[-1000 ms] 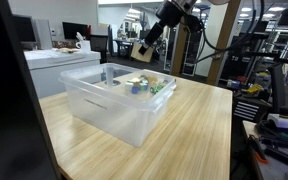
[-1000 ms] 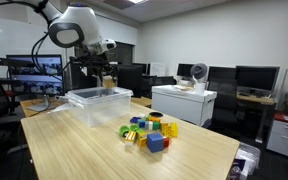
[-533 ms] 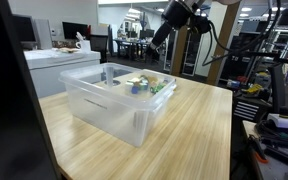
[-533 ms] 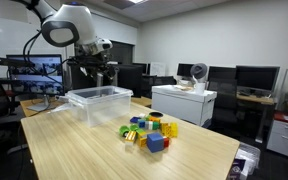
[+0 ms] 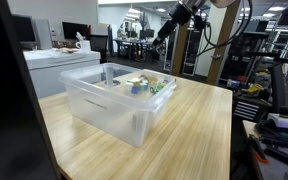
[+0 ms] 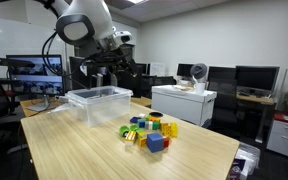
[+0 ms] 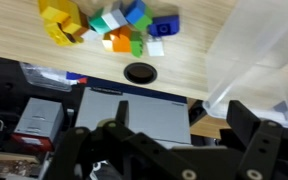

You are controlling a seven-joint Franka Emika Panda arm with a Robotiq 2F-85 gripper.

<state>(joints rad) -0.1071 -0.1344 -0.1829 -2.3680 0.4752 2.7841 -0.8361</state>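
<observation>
My gripper (image 7: 179, 130) is open and empty, its two dark fingers wide apart. It hangs high above the wooden table (image 5: 194, 130), past the far side of a clear plastic bin (image 5: 114, 100). It shows in both exterior views (image 5: 162, 32) (image 6: 119, 68). The bin (image 6: 99, 100) holds no coloured blocks. A pile of coloured toy blocks (image 6: 149, 132) lies on the table beside the bin. In the wrist view this pile (image 7: 109, 25) is at the top and the bin's corner (image 7: 264, 50) is at the right.
A black round grommet (image 7: 139, 72) sits in the table near its edge. A white cabinet (image 6: 184, 100) stands beyond the table. Desks, monitors (image 6: 34, 72) and chairs fill the office behind. A wooden post (image 5: 222, 45) stands past the far table corner.
The arm has risen and swung away from above the bin. A tan thing seen at the gripper one second ago no longer shows there.
</observation>
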